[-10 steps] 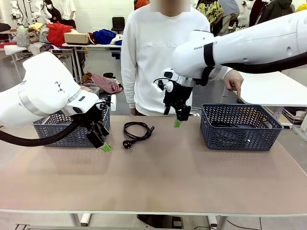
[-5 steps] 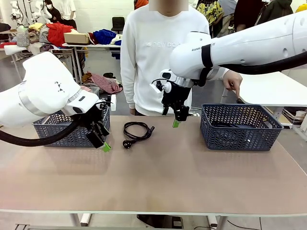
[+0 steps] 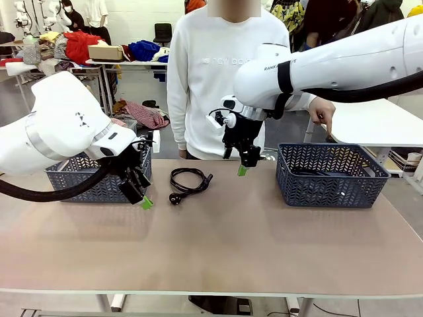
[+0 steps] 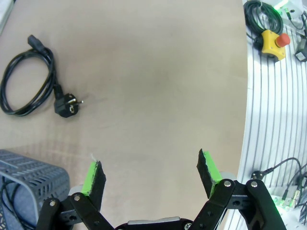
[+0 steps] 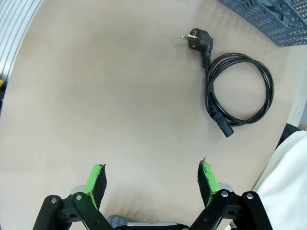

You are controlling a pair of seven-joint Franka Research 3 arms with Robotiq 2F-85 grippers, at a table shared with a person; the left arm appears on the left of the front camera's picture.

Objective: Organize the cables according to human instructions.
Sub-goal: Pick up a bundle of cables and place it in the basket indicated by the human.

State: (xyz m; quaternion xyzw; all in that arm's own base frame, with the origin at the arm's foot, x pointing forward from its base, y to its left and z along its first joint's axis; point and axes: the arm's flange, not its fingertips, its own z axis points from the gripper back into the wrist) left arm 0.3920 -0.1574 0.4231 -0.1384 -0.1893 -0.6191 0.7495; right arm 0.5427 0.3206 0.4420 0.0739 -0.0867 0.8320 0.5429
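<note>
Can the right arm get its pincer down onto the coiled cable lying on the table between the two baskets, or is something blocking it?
Probably yes. The right pincer hangs open just beside the cable, which lies alone on bare table. The left pincer sits off to the other side, and the person's hand is over by the right basket.

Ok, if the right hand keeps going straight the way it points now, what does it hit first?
Most likely bare table. The right hand is open and aimed down at empty tabletop; the coiled cable lies off to one side of that line, so it would probably miss it. Depth is hard to judge.
</note>
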